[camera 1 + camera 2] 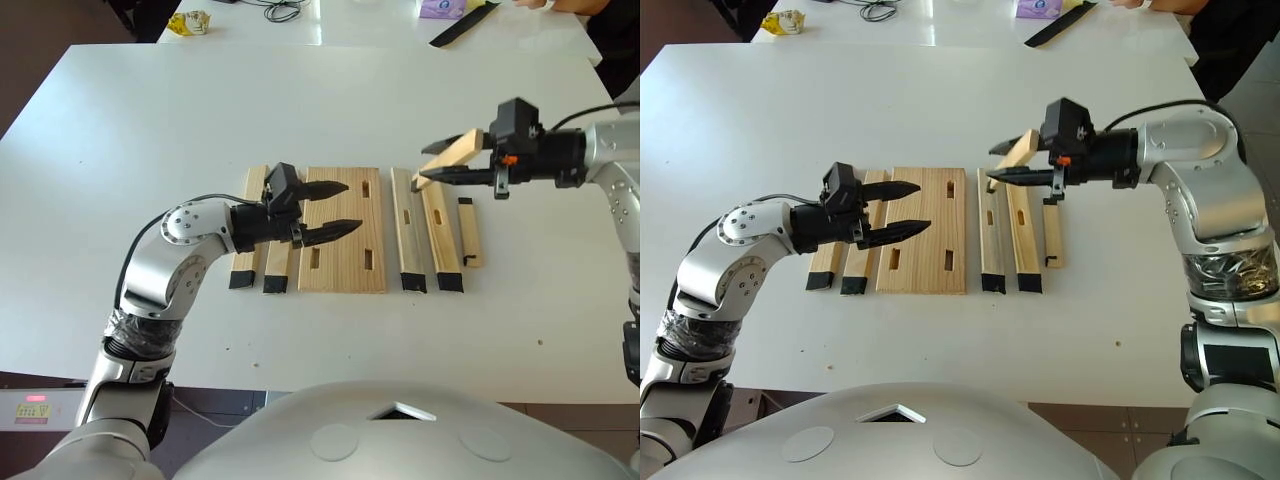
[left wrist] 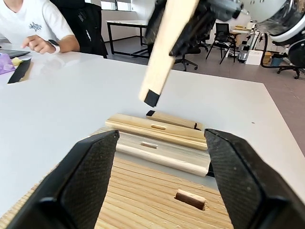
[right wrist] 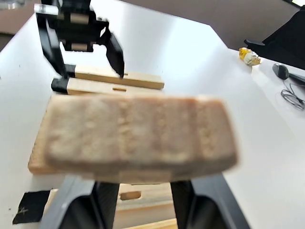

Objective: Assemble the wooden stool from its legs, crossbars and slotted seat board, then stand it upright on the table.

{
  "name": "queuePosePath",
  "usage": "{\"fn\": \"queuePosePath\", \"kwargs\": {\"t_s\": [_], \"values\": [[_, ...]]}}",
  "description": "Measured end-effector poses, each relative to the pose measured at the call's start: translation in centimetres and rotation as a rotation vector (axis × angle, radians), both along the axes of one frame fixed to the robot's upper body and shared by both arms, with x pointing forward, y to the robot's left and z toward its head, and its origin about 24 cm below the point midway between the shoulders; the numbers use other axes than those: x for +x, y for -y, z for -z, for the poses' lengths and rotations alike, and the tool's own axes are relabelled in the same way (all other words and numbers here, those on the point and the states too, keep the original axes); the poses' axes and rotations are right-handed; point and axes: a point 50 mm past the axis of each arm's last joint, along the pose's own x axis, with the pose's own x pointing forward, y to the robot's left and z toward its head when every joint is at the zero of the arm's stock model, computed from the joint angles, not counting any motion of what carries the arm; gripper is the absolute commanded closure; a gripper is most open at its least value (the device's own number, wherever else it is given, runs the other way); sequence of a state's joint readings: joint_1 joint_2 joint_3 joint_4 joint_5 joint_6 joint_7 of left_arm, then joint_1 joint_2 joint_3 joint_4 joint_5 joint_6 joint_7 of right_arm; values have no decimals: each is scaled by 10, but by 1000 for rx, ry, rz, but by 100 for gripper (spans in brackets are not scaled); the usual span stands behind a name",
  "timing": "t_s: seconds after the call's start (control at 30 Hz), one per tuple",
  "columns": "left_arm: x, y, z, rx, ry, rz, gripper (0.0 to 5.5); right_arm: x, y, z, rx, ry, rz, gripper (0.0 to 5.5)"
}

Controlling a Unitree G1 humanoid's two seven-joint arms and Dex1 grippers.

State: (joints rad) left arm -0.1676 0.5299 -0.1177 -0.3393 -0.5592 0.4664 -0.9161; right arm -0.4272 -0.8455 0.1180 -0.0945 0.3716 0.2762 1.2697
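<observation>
The slotted seat board (image 1: pixel 345 240) lies flat in the middle of the white table (image 1: pixel 150 150). My left gripper (image 1: pixel 340 208) hovers open just above the board's left part. Two legs (image 1: pixel 262 235) with black tips lie left of the board, partly under that arm. Right of the board lie two more legs (image 1: pixel 422 240) and a short crossbar (image 1: pixel 468 232). My right gripper (image 1: pixel 432 178) is shut on a wooden piece (image 1: pixel 452 155), held tilted above the right legs. The same wooden piece (image 2: pixel 167 47) hangs with its black tip down beyond my left gripper's fingers (image 2: pixel 90 176).
A black strip (image 1: pixel 462 25) and a purple packet (image 1: pixel 442 8) lie at the table's far right, a yellow wrapper (image 1: pixel 190 22) at the far left. A person's hand rests at the far right edge.
</observation>
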Motion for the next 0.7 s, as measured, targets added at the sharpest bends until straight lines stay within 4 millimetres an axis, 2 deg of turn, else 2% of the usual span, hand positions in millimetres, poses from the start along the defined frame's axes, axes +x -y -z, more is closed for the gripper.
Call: {"fn": "queuePosePath", "kwargs": {"t_s": [0.1, 0.23, 0.47, 0.7], "values": [[0, 0, 2, -15, -1, -37, 217, -1, 11, 20, -62, 8, 1, 419], [0, -1, 5, -20, -5, -79, 217, 0, 18, 37, -119, 41, -4, 419], [-3, -2, 11, -36, -19, -137, 217, 4, 32, 51, -161, 66, 14, 419], [-4, -4, 10, -44, -15, -165, 217, 4, 33, 53, -168, 81, 7, 419]]}}
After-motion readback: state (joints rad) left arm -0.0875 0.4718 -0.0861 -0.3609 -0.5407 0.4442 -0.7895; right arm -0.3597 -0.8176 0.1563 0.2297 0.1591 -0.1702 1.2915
